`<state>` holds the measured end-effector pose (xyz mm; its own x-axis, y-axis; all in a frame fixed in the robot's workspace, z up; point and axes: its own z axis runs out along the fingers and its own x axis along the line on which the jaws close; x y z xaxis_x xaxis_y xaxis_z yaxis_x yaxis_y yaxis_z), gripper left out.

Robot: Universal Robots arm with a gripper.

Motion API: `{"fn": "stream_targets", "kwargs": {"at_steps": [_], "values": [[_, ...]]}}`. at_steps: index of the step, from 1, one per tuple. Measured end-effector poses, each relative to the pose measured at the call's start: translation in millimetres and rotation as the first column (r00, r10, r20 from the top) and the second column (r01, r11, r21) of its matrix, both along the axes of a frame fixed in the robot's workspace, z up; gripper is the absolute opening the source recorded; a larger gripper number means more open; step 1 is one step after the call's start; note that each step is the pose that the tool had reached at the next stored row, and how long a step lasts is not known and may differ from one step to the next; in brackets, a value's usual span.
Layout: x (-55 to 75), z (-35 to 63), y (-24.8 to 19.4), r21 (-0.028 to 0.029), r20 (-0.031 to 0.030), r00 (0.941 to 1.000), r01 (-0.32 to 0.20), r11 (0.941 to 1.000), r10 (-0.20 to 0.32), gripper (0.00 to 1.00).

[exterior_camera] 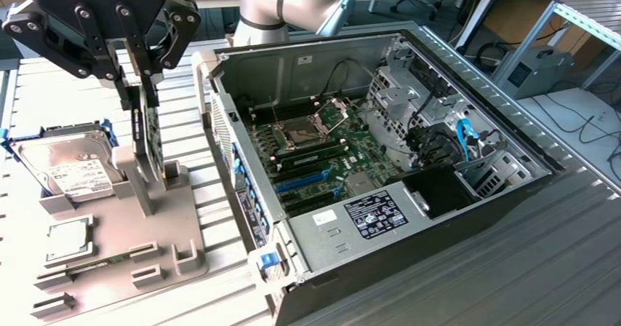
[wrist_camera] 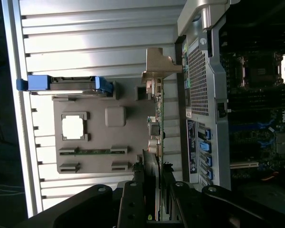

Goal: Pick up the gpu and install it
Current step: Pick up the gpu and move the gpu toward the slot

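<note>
Hanging straight down over a grey parts stand [exterior_camera: 116,246], the gripper [exterior_camera: 142,89] has its jaws set on either side of the gpu [exterior_camera: 147,144], a thin dark card standing on edge. They appear clamped on its upper edge, though black fingers and black board merge at the contact and the grip is hard to make out. Directly below the jaws, the card's lower edge is lost behind the stand's upright posts, so it cannot be told whether the card sits in its slot or has been raised clear. From the wrist, the gripper [wrist_camera: 153,175] shows the gpu [wrist_camera: 157,123] edge-on only, its faces hidden, running away from the jaws to a silver end bracket [wrist_camera: 159,64] at the far end. The gripper's upper body is cut off by the exterior frame, and of the arm [exterior_camera: 286,6] just a grey joint shows, behind the open computer case [exterior_camera: 291,64]. On one side of the jaws lies the case, its motherboard [exterior_camera: 321,151] exposed. On the other side, well apart, a hard drive [exterior_camera: 66,167] in blue rails and a square processor chip [exterior_camera: 68,240] rest on the stand. A memory stick [wrist_camera: 92,152] lies beyond the chip, half sunk between its clips.
</note>
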<state>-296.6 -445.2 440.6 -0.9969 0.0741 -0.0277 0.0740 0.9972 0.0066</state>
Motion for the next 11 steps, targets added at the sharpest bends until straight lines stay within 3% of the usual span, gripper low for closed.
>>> {"fn": "stream_targets", "kwargs": {"at_steps": [11], "values": [[0.0,4.2,0.0,0.0001,0.0001,1.0,0.0,1.0,0.0,0.26]]}}
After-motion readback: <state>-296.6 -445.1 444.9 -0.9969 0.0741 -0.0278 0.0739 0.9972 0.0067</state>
